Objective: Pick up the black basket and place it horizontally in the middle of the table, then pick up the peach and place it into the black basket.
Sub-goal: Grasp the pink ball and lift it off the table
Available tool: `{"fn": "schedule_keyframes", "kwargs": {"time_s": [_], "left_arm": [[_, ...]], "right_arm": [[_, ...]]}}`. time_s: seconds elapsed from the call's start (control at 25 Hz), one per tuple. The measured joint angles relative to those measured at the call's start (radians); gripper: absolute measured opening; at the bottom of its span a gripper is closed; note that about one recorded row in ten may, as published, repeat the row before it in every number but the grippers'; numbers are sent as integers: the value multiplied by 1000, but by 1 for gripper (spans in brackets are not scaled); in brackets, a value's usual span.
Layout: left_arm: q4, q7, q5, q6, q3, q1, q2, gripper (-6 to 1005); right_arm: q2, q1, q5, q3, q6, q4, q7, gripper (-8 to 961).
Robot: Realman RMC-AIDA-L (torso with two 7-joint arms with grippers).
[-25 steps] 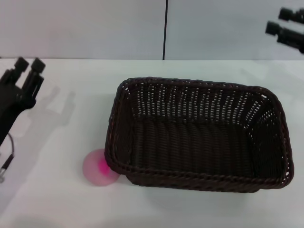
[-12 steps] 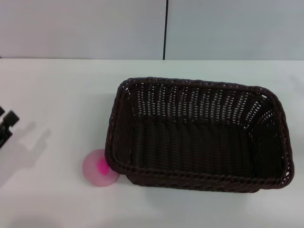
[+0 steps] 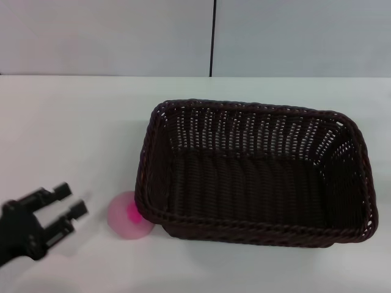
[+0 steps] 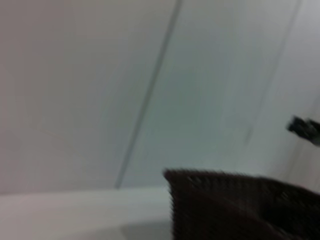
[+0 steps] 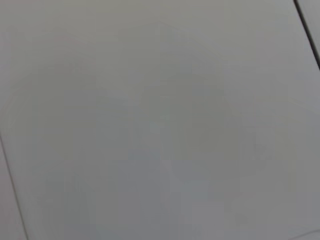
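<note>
Left end effector [image 3: 72,202]: it is now reaching in low at the near-left of the head view, fingers apart and empty, tips aimed toward the peach [image 3: 129,215] — half a second ago only its edge was showing at the far left, and a second ago it was sitting higher and farther back.
Right end effector: it is no longer showing in the head view, though a second ago it was visible at the upper right; its wrist camera is facing only a plain pale surface, so it is probably parked off to the side.
Black wicker basket [image 3: 253,174]: it is sitting upright and lengthwise across the middle of the white worktop [image 3: 79,122], unmoved across the three head views — the first placement looks done.
Peach: it is resting on the worktop at the basket's near-left corner, touching or just beside the woven wall, and it has not shifted.
Left wrist view: it is catching a dark basket corner [image 4: 235,205] and, seemingly, a bit of a distant dark part at the edge, too smeared to name.
Meaning for the task: the work is passing to the second step, the left arm closing on the peach; the tight gap against the basket wall may be leaving little room for the far finger.
</note>
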Motion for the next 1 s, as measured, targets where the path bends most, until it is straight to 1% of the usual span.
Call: {"fn": "schedule_keyframes", "kwargs": {"time_s": [0.04, 0.08, 0.16, 0.2, 0.24, 0.48, 0.56, 0.72, 0.76, 1.0], "left_arm": [[0, 0, 0, 0, 0, 0, 0, 602], [7, -2, 48, -27, 20, -13, -10, 603], [9, 0, 97, -52, 20, -28, -21, 605], [9, 0, 97, -52, 20, -28, -21, 605], [9, 2, 117, -66, 20, -37, -26, 606], [9, 3, 123, -81, 21, -50, -30, 772], [9, 4, 126, -94, 22, -60, -34, 827], [8, 4, 136, -118, 22, -78, -42, 826], [3, 4, 142, -132, 22, -91, -45, 825], [-5, 4, 145, -147, 24, -113, -47, 823]], "right_arm": [[0, 2, 7, 1, 4, 13, -9, 603], [1, 2, 8, 1, 4, 19, -12, 603], [1, 2, 9, 1, 4, 29, -15, 603], [1, 2, 9, 1, 4, 29, -15, 603], [1, 1, 9, 1, 4, 33, -16, 603], [8, -6, 9, 1, -2, 42, -19, 603], [21, -15, 16, 1, -5, 42, -23, 603], [29, -19, 21, 2, -6, 44, -26, 603], [30, -19, 21, 1, -6, 50, -28, 603], [30, -30, 22, 27, -40, 68, -30, 603]]}}
